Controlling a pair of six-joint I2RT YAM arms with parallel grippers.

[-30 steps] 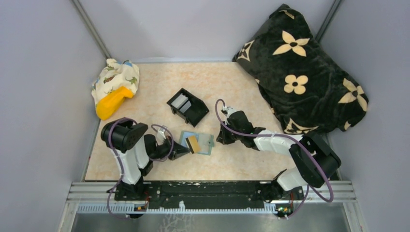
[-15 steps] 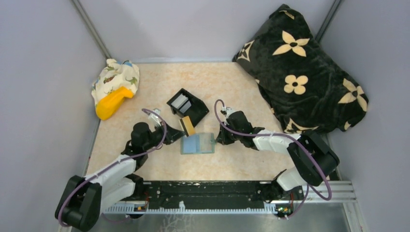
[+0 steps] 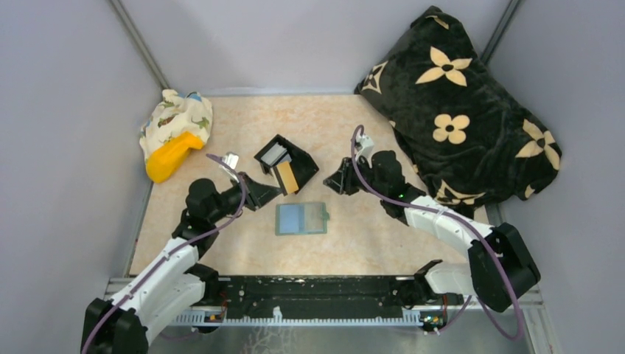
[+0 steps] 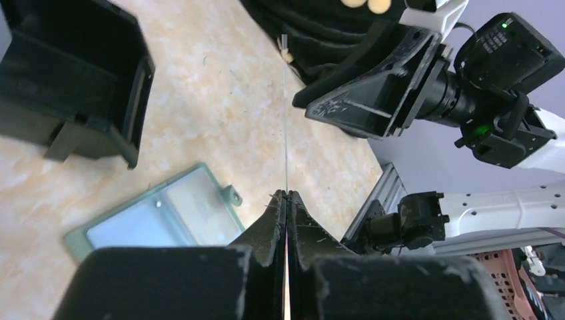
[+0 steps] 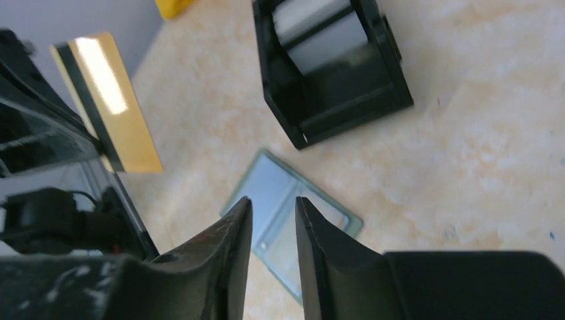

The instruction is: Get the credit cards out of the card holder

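The card holder (image 3: 301, 218) lies spread open and flat on the table, its blue-grey pockets up; it also shows in the wrist views (image 4: 160, 217) (image 5: 326, 213). My left gripper (image 3: 276, 189) (image 4: 286, 195) is shut on a tan-gold credit card (image 3: 286, 177) (image 5: 110, 107), holding it at the near side of the black box (image 3: 295, 166). In the left wrist view the card (image 4: 285, 120) shows edge-on as a thin line. Pale credit cards (image 3: 274, 154) (image 5: 313, 33) rest in the box. My right gripper (image 3: 336, 181) (image 5: 273, 203) hovers open and empty, right of the box and beyond the holder.
A dinosaur-print cloth with a yellow object (image 3: 175, 134) sits at the back left. A black flowered blanket (image 3: 457, 110) fills the back right, close behind my right arm. The metal rail (image 3: 324, 284) runs along the near edge.
My left gripper pulled the gold card off the card holder and carried it back to the black box. My right gripper left the holder's right edge, opened, and rose away.
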